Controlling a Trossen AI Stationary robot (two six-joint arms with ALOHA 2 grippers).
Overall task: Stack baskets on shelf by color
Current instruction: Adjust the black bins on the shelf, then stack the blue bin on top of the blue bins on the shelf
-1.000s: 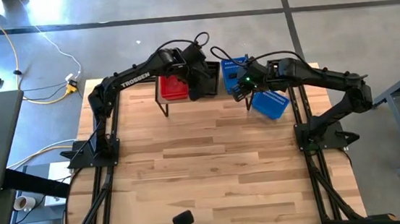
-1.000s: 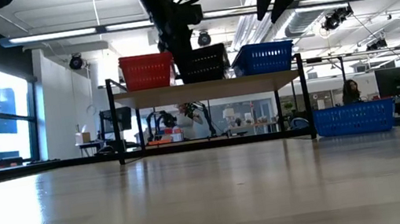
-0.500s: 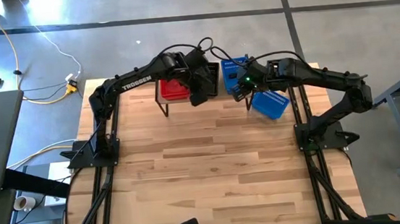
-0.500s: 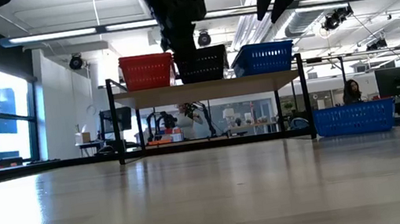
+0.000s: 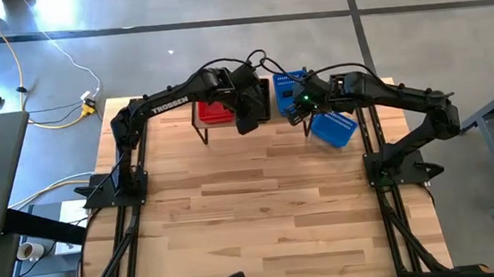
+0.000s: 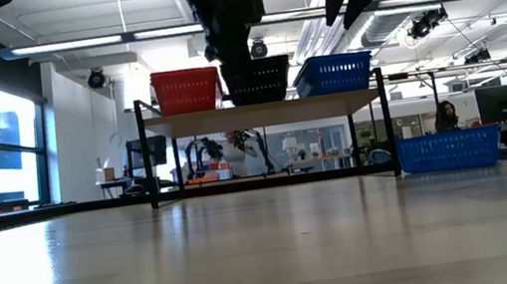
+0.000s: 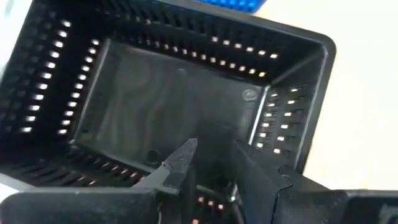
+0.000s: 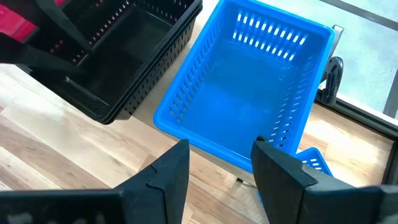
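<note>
The shelf carries a red basket, a black basket and a blue basket side by side. Another blue basket lies on the table to the right of the shelf. My left gripper is open, its fingers pointing down into the black basket. My right gripper is open and hovers above the near rim of the shelf's blue basket, touching nothing. My left gripper has both fingers inside the black basket, coming from above close to one long wall. I cannot tell whether they touch the wall or the floor. The basket stands on the shelf.
The shelf stands at the table's far edge on thin black legs. The two arms are close together above it. The wide wooden tabletop stretches toward the near edge. Beyond the table lies a room with desks and a person.
My left gripper has moved a little toward the table's near edge, staying over the black basket. My right arm has kept still.
</note>
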